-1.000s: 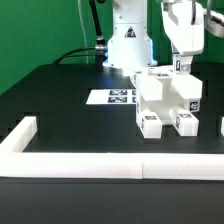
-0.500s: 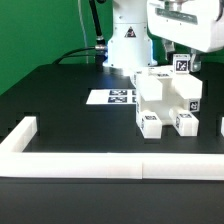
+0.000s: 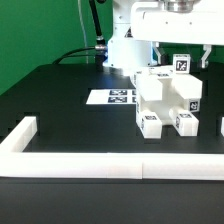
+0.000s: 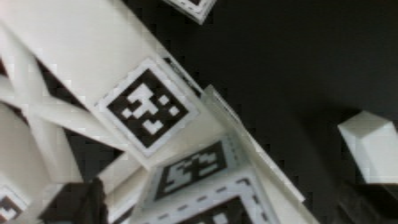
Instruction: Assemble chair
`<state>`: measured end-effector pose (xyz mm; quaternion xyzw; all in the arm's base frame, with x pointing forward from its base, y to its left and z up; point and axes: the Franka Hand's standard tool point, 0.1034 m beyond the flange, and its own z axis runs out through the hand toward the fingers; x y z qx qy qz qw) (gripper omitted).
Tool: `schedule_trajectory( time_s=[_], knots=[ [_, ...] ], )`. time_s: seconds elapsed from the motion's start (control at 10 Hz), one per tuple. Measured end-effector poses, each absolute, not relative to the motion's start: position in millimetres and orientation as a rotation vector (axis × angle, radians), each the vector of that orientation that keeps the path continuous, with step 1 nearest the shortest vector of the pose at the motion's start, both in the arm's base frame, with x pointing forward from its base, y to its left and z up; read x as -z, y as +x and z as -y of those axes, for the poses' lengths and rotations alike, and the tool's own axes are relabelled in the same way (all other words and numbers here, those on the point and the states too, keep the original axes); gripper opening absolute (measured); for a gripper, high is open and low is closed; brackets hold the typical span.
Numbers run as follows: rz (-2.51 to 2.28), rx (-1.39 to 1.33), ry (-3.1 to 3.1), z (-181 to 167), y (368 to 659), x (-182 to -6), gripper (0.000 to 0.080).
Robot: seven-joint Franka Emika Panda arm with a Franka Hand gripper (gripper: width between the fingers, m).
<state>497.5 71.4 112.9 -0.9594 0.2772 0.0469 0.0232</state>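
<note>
Toward the far edge of the table (image 3: 50,90), on the exterior view's right, the partly built chair (image 3: 165,100) stood as a cluster of white blocks with black-and-white tags, two tagged feet facing the near edge. Above it hung the gripper (image 3: 182,52), its jaws spread wide and gripping nothing, with one finger (image 3: 157,50) on each side of the chair's topmost tagged block and a gap on both sides. The marker board (image 3: 110,97) lay flat just beside the chair on the exterior view's left. A white border wall (image 3: 100,165) ran along the table's near edge, turning at the near left corner. Seen from the wrist, the chair's slanted white bars and large tags (image 4: 151,100) filled the left and lower middle of the picture, blurred.
</note>
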Motion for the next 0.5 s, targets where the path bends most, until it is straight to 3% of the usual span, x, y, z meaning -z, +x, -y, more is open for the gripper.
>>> schedule_trajectory(
  time_s=[0.5],
  knots=[
    [-0.252,-0.124,-3.075,-70.7,498.5,-113.5,0.0649]
  ],
)
